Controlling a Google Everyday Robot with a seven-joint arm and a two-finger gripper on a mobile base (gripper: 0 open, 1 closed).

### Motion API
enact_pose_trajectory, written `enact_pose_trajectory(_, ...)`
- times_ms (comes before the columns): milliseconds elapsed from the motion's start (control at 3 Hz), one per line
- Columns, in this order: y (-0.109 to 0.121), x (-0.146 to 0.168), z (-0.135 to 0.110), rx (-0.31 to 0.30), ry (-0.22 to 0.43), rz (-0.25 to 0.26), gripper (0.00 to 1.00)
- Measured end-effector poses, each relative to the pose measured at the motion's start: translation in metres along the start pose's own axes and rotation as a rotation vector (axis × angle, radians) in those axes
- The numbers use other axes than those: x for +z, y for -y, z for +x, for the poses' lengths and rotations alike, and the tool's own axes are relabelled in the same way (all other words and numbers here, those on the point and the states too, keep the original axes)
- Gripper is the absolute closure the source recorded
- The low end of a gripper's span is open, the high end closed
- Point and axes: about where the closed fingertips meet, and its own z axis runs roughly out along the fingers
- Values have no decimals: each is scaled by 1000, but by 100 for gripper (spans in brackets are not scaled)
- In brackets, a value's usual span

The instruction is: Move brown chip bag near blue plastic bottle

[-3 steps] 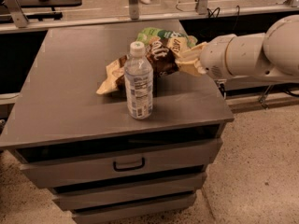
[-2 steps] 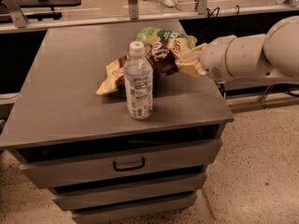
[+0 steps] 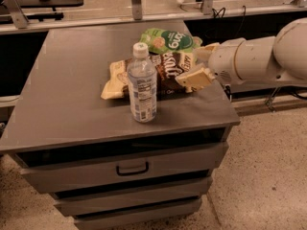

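The brown chip bag [image 3: 165,71] lies flat on the grey cabinet top [image 3: 72,95], its cream left end [image 3: 112,83] behind the bottle. The blue plastic bottle [image 3: 142,85] stands upright just in front of it, touching or nearly touching it. My gripper [image 3: 199,63] reaches in from the right at the bag's right end. Its cream fingers [image 3: 194,78] stand apart, one on each side of that end, so the gripper looks open.
A green snack bag [image 3: 165,40] lies behind the brown bag, against it. The cabinet's right edge [image 3: 230,111] is close under my arm [image 3: 259,56]. Drawers [image 3: 132,169] are below the front edge. A shelf and rail run along the back.
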Motion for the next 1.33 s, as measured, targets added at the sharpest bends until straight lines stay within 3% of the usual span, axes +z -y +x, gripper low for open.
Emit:
enact_pose_trajectory(333, 6, -5, 4, -12, -14, 12, 0)
enact_pose_trajectory(667, 13, -20, 1, -40, -27, 41, 0)
enact_pose_trajectory(1000, 25, -46, -27, -146, -18, 68, 0)
enact_pose_trajectory(1333, 29, -51, -37, -190, -9, 75, 0)
